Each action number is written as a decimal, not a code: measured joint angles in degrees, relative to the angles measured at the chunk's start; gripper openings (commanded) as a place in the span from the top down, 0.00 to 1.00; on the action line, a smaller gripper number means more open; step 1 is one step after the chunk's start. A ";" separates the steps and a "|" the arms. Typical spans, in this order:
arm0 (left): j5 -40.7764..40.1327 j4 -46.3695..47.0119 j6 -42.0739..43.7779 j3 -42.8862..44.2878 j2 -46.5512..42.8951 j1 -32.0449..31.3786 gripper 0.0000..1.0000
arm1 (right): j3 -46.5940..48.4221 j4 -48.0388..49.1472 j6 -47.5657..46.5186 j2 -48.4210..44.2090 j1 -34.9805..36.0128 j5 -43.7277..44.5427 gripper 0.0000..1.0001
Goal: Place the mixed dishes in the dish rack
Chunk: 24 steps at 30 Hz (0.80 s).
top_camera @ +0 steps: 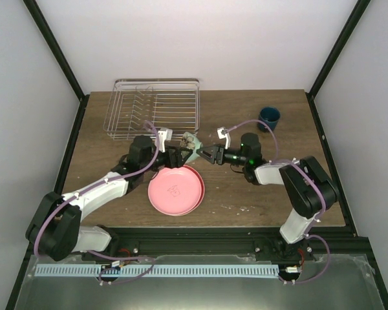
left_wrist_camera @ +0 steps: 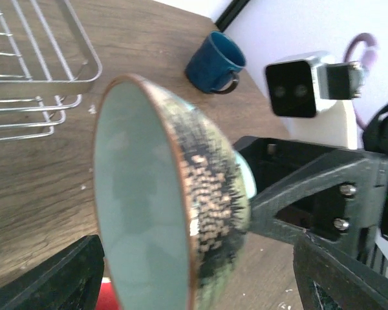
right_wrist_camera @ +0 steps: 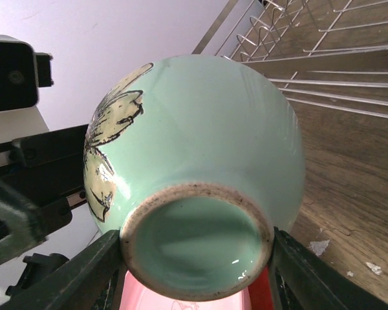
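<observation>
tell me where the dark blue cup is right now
In the top view the dark blue cup sits far right on the table, right of the dish rack.

mint-green bowl (right_wrist_camera: 200,148), dark floral print; pink plate (top_camera: 176,189); dark blue cup (top_camera: 269,117)

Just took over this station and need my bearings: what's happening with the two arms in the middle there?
Both arms meet mid-table above the far edge of the pink plate, with the mint-green bowl tipped on its side between them. The right gripper clamps the bowl's foot; the left gripper has its jaws spread around the rim, apparently not gripping. It looks like a handover. The dark blue cup sits far right, and the dish rack holds no dishes.
</observation>
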 measured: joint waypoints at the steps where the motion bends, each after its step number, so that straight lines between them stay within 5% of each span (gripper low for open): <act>1: -0.61 -0.59 0.02 0.00 0.00 0.09 0.17 | 0.00 -0.59 -0.28 -0.37 -0.04 0.26 0.43; 14: -13.46 -13.46 2.82 0.76 -7.87 2.10 0.14 | 2.60 -15.04 -7.04 -5.84 -0.20 5.42 0.43; 24: -19.30 -24.94 6.10 1.64 -17.64 8.81 0.12 | 15.15 -30.45 -11.52 -5.75 0.13 11.04 0.43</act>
